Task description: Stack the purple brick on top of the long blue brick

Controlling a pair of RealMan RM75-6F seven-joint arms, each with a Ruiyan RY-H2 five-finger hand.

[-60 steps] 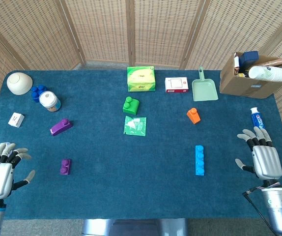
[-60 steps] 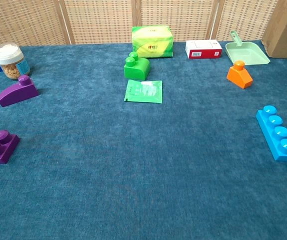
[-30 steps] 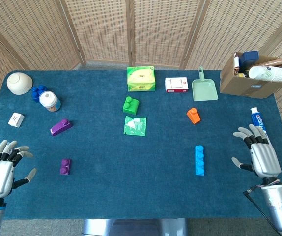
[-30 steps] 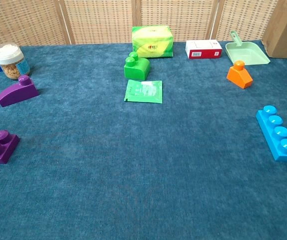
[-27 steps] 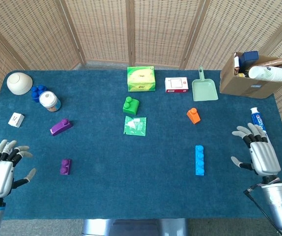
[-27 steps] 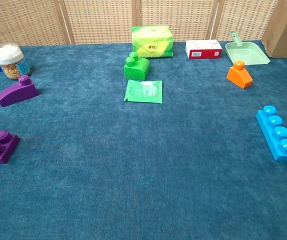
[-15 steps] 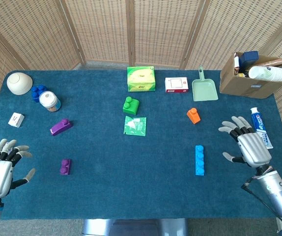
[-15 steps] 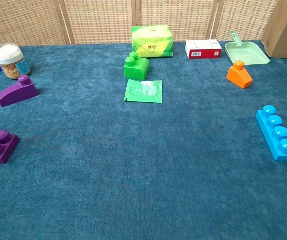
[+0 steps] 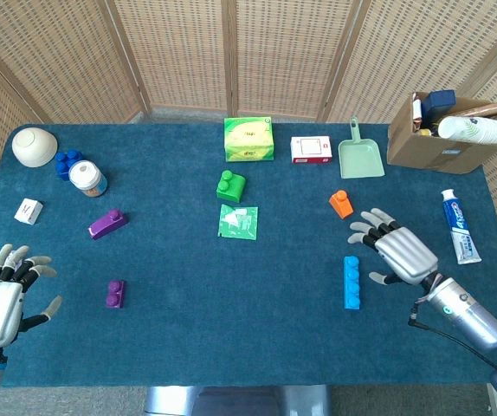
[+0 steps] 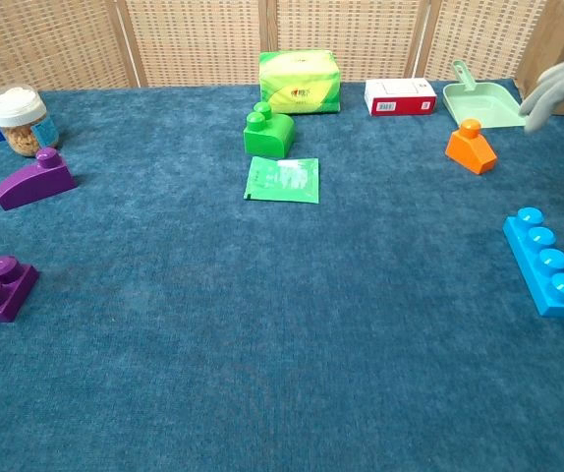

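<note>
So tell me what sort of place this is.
Probably a robot test or data-collection setup, not a home: a blue felt-covered table strewn with toy bricks such as the long blue brick, wicker screens behind, and a cardboard box of spare props.

**Right hand swings in toward the long blue brick**

The right hand (image 9: 402, 253) has moved from the surface's right edge leftward, and now hovers just right of the long blue brick (image 9: 351, 282), fingers (image 9: 365, 227) spread, holding nothing. Its fingertips have newly entered the chest view at the far right, above the orange brick (image 10: 471, 147).
</note>
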